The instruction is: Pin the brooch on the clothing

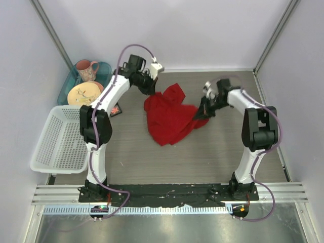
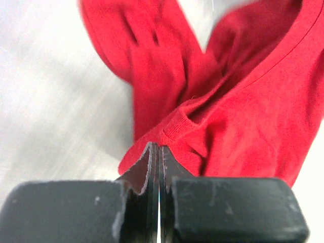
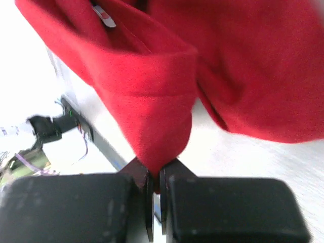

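in left claw [image 2: 158, 150] and right claw [image 3: 155, 173] hangs clothing [image 1: 169, 119].

Bare table [image 1: 202, 152] at six o'clock of the shirt [image 1: 169, 119] gives free passage. At nine o'clock stand the left arm [image 1: 98, 121], a white basket [image 1: 59, 143] and a tub [image 1: 64, 89] holding mug [image 1: 87, 69] and plate [image 1: 83, 94]; at three o'clock, the right arm [image 1: 258, 126].

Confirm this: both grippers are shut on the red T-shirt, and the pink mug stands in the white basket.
Not the basket: the top view shows the pink mug standing in the teal bin behind the white basket. The rest holds: the left gripper and right gripper are both shut on the red T-shirt.
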Robot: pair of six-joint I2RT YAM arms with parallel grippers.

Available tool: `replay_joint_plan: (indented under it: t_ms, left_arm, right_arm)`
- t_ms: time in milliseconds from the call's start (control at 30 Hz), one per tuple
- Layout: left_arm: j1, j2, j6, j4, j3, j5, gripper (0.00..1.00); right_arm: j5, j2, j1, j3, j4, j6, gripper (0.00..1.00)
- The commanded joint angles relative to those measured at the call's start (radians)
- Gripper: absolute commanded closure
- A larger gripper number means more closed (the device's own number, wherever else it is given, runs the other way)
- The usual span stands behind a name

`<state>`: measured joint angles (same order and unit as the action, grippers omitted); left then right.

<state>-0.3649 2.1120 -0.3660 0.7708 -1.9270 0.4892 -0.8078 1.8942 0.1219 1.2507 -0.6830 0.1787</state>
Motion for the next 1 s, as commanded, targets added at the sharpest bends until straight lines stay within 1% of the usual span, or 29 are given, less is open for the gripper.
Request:
replay_joint_plan:
  t_ms: [0,33,67,100,133,167,200,233,267,300,333,367,400,433,467,500,533,567,600,633,700,767,833,867,933,967]
  left_arm:
    - [0.035,-0.096,0.021,0.073,-0.341,0.110,1.00]
    - [0.031,-0.122,0.025,0.094,-0.383,0.126,1.00]
    - [0.029,-0.141,0.035,0.093,-0.438,0.147,1.00]
    - [0.026,-0.171,0.038,0.102,-0.440,0.167,1.00]
    - [0.014,-0.238,0.003,0.117,-0.429,0.193,1.00]
    - [0.004,-0.286,-0.022,0.137,-0.365,0.225,1.00]
    - [-0.024,-0.332,-0.052,0.184,-0.302,0.244,1.00]
    - [-0.044,-0.434,-0.167,0.221,-0.238,0.255,1.00]
    - [-0.072,-0.484,-0.239,0.270,-0.081,0.255,1.00]
    - [-0.135,-0.538,-0.314,0.347,0.009,0.241,1.00]
    - [-0.170,-0.655,-0.421,0.373,0.098,0.229,1.00]
    - [-0.207,-0.708,-0.460,0.384,0.307,0.169,0.84]
    - [-0.265,-0.769,-0.470,0.358,0.400,0.140,0.69]
    - [-0.275,-0.823,-0.443,0.325,0.502,0.125,0.51]
    - [-0.275,-0.913,-0.421,0.253,0.581,0.111,0.28]
    - [-0.275,-0.947,-0.407,0.222,0.711,0.095,0.23]
    - [-0.275,-0.974,-0.403,0.194,0.758,0.079,0.20]
    - [-0.275,-1.009,-0.398,0.139,0.792,0.062,0.19]
    - [-0.275,-1.012,-0.398,0.115,0.840,0.036,0.18]
    - [-0.275,-1.011,-0.409,0.099,0.852,0.032,0.19]
    - [-0.276,-0.976,-0.447,0.061,0.862,0.051,0.20]
    - [-0.289,-0.937,-0.426,-0.016,0.864,0.040,0.22]
    - [-0.319,-0.874,-0.407,-0.045,0.859,0.057,0.25]
    - [-0.337,-0.859,-0.393,-0.114,0.870,0.051,0.26]
    - [-0.423,-0.837,-0.357,-0.197,0.920,0.002,0.28]
    - [-0.492,-0.830,-0.361,-0.259,0.936,-0.012,0.28]
  right_arm:
    - [0.120,-0.083,-0.110,0.494,-0.314,-0.293,0.99]
    - [0.146,-0.073,-0.142,0.594,-0.367,-0.330,0.99]
    - [0.154,-0.051,-0.142,0.788,-0.495,-0.435,0.99]
    - [0.157,-0.046,-0.140,0.872,-0.557,-0.482,0.99]
    - [0.173,-0.047,-0.139,0.936,-0.607,-0.536,0.99]
    - [0.194,-0.070,-0.134,1.011,-0.697,-0.585,0.99]
    - [0.209,-0.092,-0.134,1.020,-0.736,-0.693,0.99]
    - [0.252,-0.124,-0.133,0.970,-0.778,-0.741,0.99]
    - [0.275,-0.200,-0.134,0.916,-0.783,-0.840,0.99]
    - [0.297,-0.257,-0.134,0.848,-0.779,-0.898,0.99]
    - [0.353,-0.314,-0.134,0.684,-0.742,-0.951,0.99]
    - [0.383,-0.454,-0.134,0.583,-0.692,-1.005,0.99]
    - [0.413,-0.519,-0.134,0.487,-0.638,-1.081,0.99]
    - [0.444,-0.582,-0.133,0.307,-0.572,-1.143,0.99]
    - [0.461,-0.653,-0.124,0.224,-0.541,-1.188,0.99]
    - [0.482,-0.756,-0.122,0.145,-0.515,-1.256,0.99]
    - [0.498,-0.809,-0.122,0.010,-0.472,-1.281,0.99]
    - [0.527,-0.848,-0.079,-0.043,-0.460,-1.298,0.99]
    - [0.535,-0.901,-0.071,-0.086,-0.448,-1.311,0.99]
    - [0.542,-0.915,-0.061,-0.143,-0.440,-1.312,0.99]
    - [0.547,-0.925,-0.044,-0.174,-0.441,-1.306,0.99]
    - [0.545,-0.914,-0.039,-0.197,-0.438,-1.283,0.99]
    - [0.549,-0.891,-0.038,-0.207,-0.438,-1.265,0.99]
    - [0.550,-0.886,-0.038,-0.211,-0.437,-1.259,0.99]
    - [0.558,-0.882,-0.038,-0.227,-0.425,-1.253,0.99]
    - [0.561,-0.883,-0.039,-0.234,-0.415,-1.242,0.99]
